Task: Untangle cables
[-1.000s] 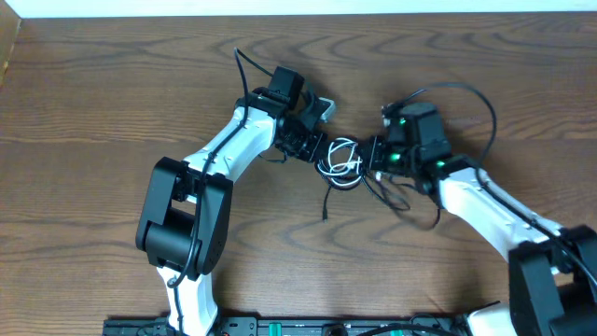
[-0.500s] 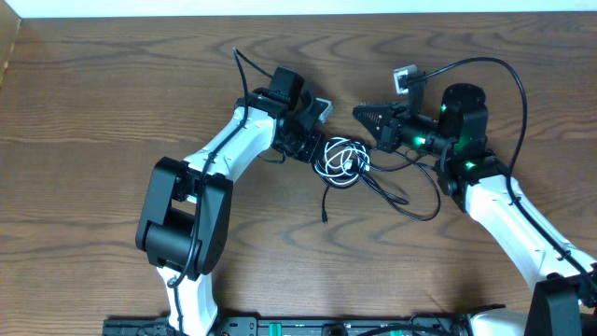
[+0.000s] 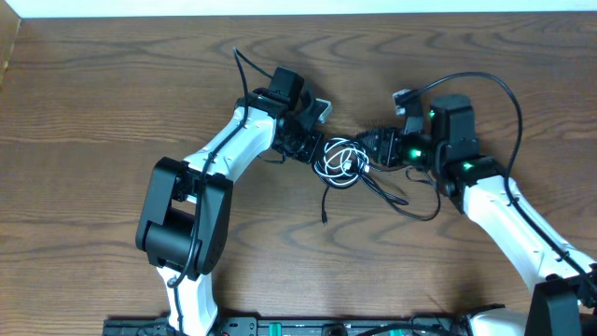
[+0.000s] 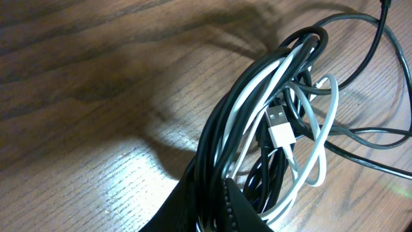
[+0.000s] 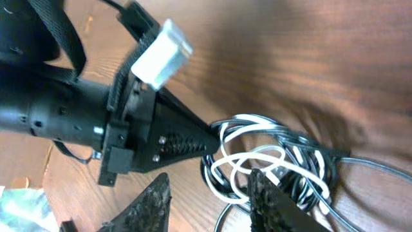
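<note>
The cables (image 3: 342, 161) lie as one tangled coil of black and white loops on the wooden table between my two arms. My left gripper (image 3: 315, 149) is at the coil's left edge. In the left wrist view its fingertips (image 4: 215, 206) are shut on several black strands, and a white USB plug (image 4: 280, 132) rests on top of the coil. My right gripper (image 3: 371, 149) is above the coil's right side. In the right wrist view it (image 5: 209, 196) stands open, with one finger (image 5: 273, 203) over the white loops (image 5: 257, 158) and the other over bare wood.
Loose black cable runs from the coil toward the table's front (image 3: 325, 201) and loops off to the right (image 3: 410, 201) under my right arm. My arms' own thick black wires arch above both wrists. The table's back edge (image 3: 298, 13) is at the top.
My right gripper lifted away from the coil and opened. The coil spread a little wider. The left arm stayed put.
</note>
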`<state>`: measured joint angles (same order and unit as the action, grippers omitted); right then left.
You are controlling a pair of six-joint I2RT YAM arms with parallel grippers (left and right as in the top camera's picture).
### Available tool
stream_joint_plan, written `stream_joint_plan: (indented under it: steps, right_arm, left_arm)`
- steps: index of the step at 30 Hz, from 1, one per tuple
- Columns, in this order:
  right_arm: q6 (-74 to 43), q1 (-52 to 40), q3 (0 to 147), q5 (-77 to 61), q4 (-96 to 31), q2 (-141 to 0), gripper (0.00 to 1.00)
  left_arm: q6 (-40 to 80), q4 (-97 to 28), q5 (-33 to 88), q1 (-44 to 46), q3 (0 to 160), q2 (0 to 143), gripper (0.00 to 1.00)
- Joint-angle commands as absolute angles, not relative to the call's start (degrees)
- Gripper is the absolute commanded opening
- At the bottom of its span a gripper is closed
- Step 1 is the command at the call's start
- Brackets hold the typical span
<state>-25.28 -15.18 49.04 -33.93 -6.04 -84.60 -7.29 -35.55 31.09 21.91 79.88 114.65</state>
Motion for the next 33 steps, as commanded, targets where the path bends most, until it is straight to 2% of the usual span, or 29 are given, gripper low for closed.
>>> stream_joint_plan:
  steps: [1,5,11,25,33]
  right_arm:
    - [-27.8,-17.4,49.4,-31.6,-6.7,-85.6,0.36]
    - [-28.3,-19.8,49.4,-29.2,-6.7,-87.2,0.34]
    - [-37.4,-23.7,49.3,-22.3,-6.4,-92.1,0.36]
    - [-43.7,-23.7,49.3,-19.5,1.0,-98.1,0.34]
    - [-46.7,-23.6,49.3,-18.1,6.1,-98.1,0.36]
  left_arm:
    - [-7.2,-35.5,30.3,21.9,80.8,112.7,0.17]
    - [-7.2,-35.5,30.3,21.9,80.8,112.7,0.17]
    - [-7.2,-35.5,30.4,21.9,80.8,112.7,0.17]
    - [-7.2,-35.5,30.3,22.0,80.8,112.7,0.17]
    - [-7.2,-35.5,30.3,21.9,80.8,112.7,0.17]
